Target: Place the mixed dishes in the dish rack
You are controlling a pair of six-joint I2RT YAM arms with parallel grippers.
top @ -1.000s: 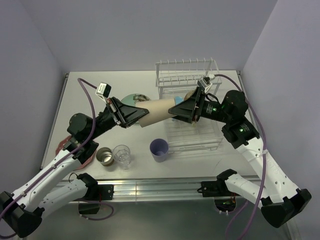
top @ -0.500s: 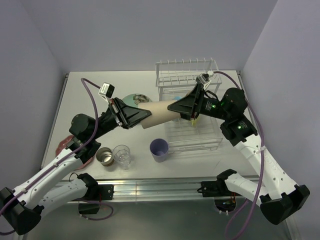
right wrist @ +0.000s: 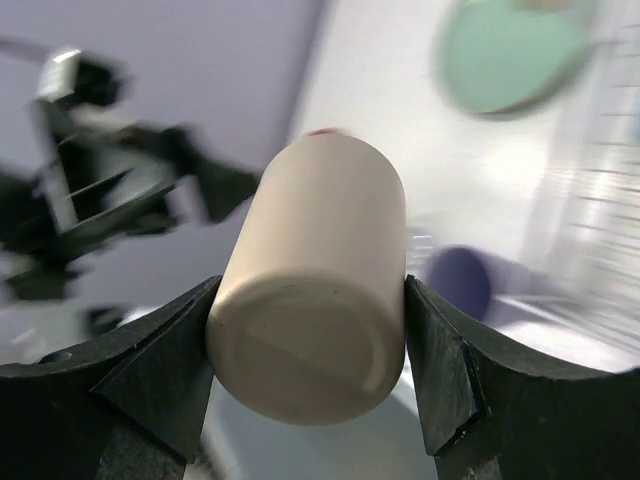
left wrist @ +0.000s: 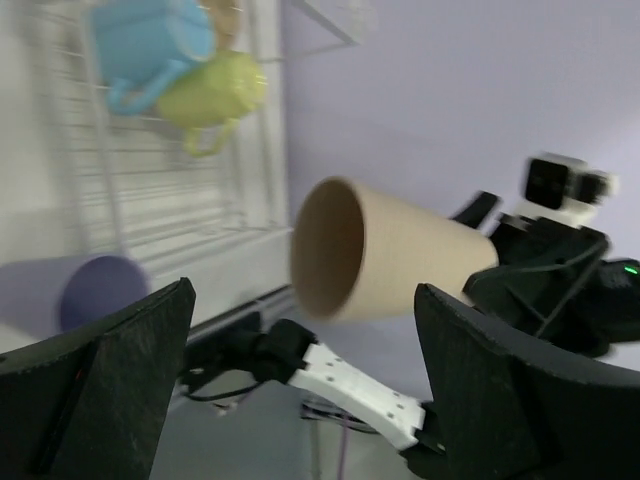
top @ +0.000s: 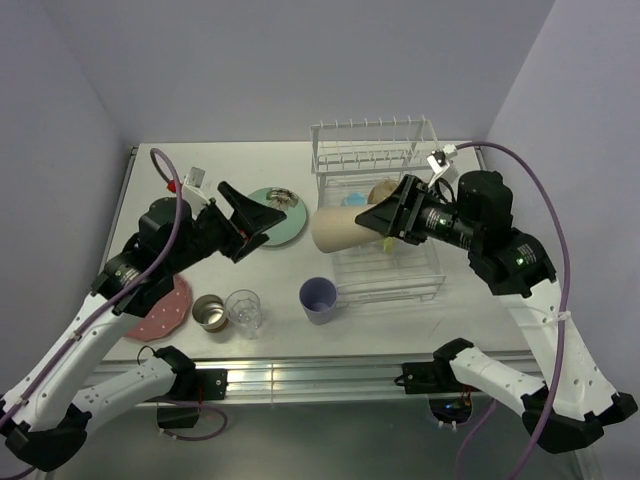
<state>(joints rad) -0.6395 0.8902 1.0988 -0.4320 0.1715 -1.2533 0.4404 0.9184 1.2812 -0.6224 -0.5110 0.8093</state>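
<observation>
step in hand: racking the tan cylindrical cup [top: 338, 228]. the right gripper [top: 365, 220] pinches it sideways over the ten o'clock corner of the white wire dish rack [top: 395, 285]. the left gripper [top: 270, 222], at the cup's nine o'clock, is spread and empty. next, probably lowering the cup in.

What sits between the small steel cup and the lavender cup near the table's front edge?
The clear glass stands upright between the small steel cup and the lavender cup; the top external view shows it.
</observation>
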